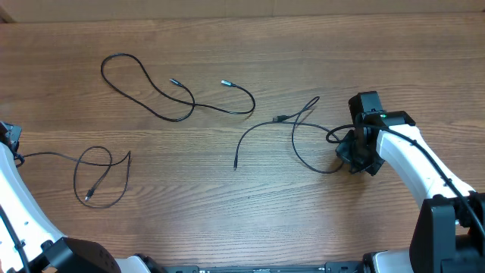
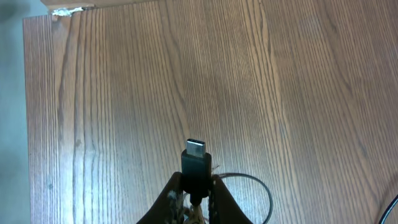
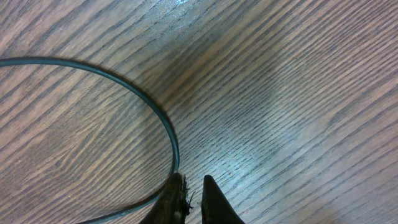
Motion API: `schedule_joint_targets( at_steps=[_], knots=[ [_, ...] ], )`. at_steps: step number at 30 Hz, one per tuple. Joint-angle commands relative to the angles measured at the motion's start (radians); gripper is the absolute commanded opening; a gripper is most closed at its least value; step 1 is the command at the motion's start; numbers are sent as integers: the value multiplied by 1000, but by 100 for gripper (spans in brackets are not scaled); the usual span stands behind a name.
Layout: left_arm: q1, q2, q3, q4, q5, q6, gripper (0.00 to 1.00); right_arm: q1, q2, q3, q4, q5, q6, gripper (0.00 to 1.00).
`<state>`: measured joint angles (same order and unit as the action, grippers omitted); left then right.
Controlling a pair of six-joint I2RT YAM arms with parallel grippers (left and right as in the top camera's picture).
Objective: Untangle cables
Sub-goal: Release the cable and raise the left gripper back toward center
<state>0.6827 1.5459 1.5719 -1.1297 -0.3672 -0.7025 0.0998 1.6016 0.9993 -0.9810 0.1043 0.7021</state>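
Three thin black cables lie on the wooden table. One loops at the back left, with two silver plugs. One lies in the middle right and curves to my right gripper. In the right wrist view this cable passes under the left fingertip, and the gripper has its tips nearly together with nothing between them. The third cable loops at the front left and runs to my left gripper. In the left wrist view that gripper is shut on its black silver-tipped plug.
The table's left edge shows in the left wrist view, well to the left of the left gripper. The right arm reaches in from the front right, and a thicker arm wire loops beside its wrist.
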Motion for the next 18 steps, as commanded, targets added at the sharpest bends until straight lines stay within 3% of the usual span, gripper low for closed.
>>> schedule_joint_targets(
  at_steps=[1, 3, 4, 9, 18],
  knots=[
    [2, -24, 16, 0, 2, 16, 17, 0, -21, 1, 2, 7, -3, 8],
    [2, -24, 16, 0, 3, 16, 31, 0, -21, 1, 2, 7, -3, 8],
    [2, -24, 16, 2, 22, 16, 49, 0, -21, 1, 2, 7, -3, 8],
    [-3, -24, 16, 11, 129, 53, 67, 0, -21, 1, 2, 7, -3, 8],
    [-146, -23, 16, -67, 324, 183, 74, 0, -21, 1, -1, 7, -3, 8]
  ],
)
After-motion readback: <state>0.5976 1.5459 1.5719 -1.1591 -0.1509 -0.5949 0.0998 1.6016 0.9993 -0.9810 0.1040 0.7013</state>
